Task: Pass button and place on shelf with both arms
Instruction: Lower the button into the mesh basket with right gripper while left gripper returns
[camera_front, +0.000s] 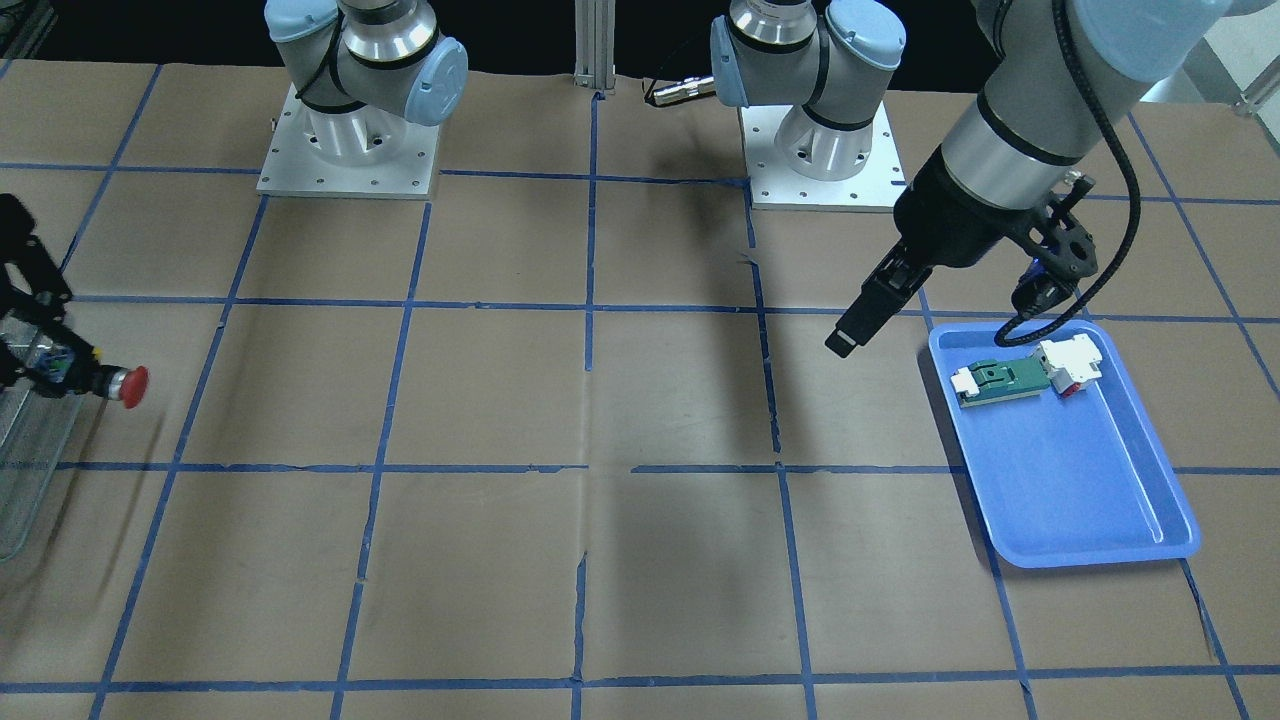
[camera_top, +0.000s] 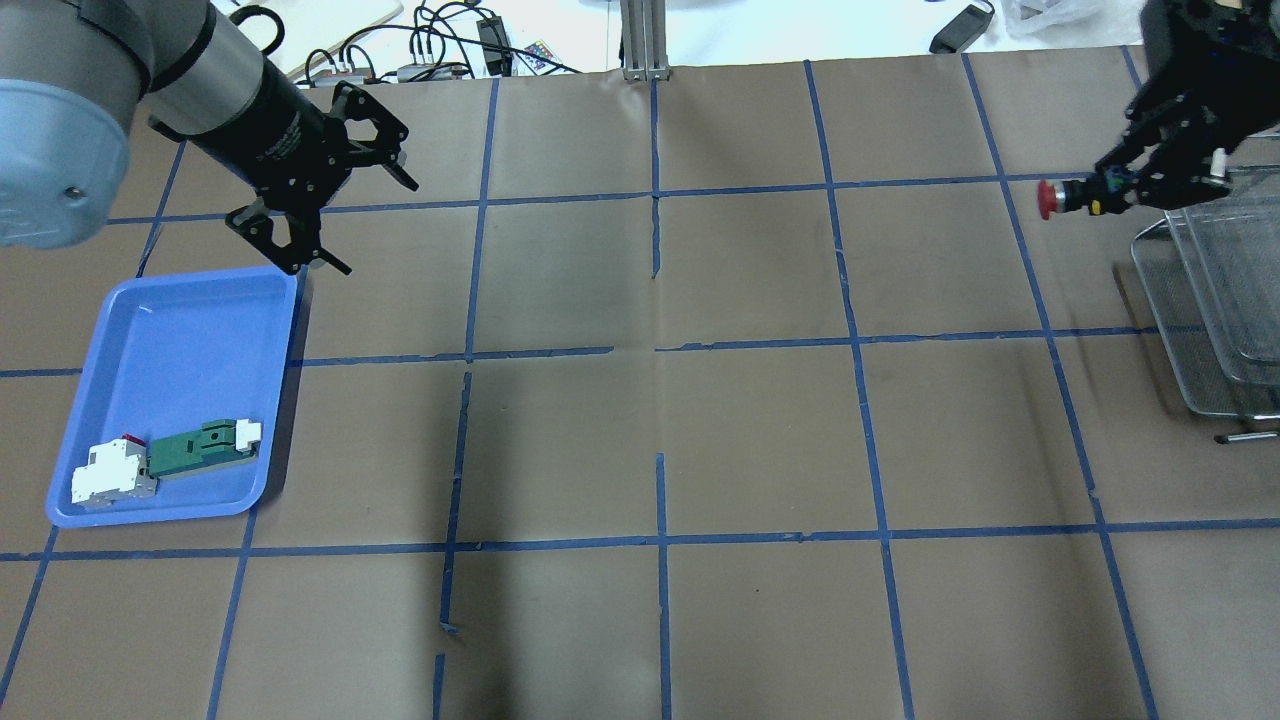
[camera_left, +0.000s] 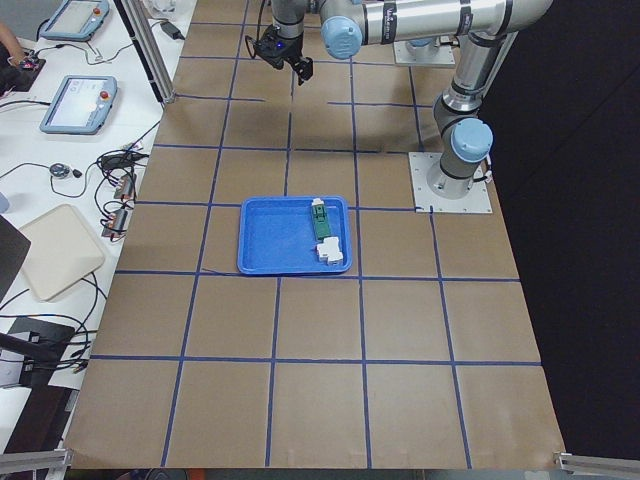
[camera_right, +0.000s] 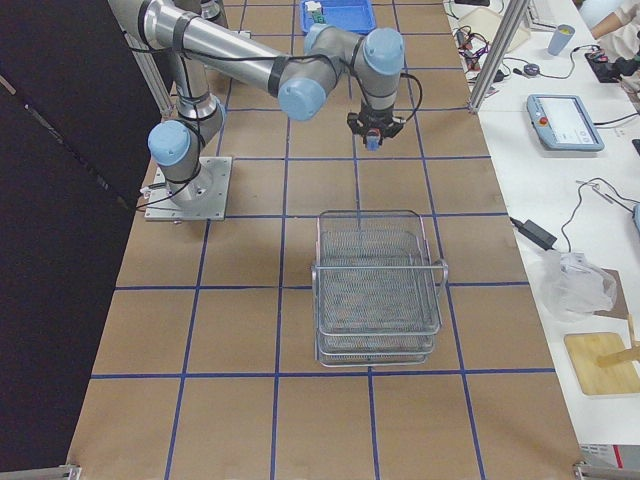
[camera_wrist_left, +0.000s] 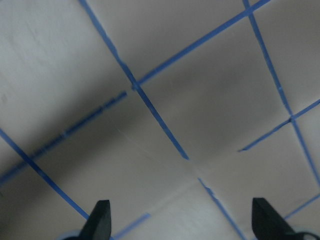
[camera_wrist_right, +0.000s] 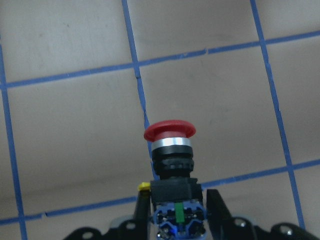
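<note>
The red-capped push-button (camera_wrist_right: 170, 145) is sitting clamped by its rear end between the jaws of the right gripper (camera_top: 1108, 188). Its cap is pointing out ahead of the jaws, clear above the tabletop (camera_top: 660, 420). The wire-mesh shelf (camera_right: 378, 290) is standing near those jaws, on the side away from the cap. The left gripper (camera_wrist_left: 182, 220) is hanging with its jaws spread apart and gripping nothing. A blue tray (camera_top: 170, 330) is lying just beside them, carrying a green-and-white part (camera_top: 205, 447) and a white block (camera_top: 112, 478).
</note>
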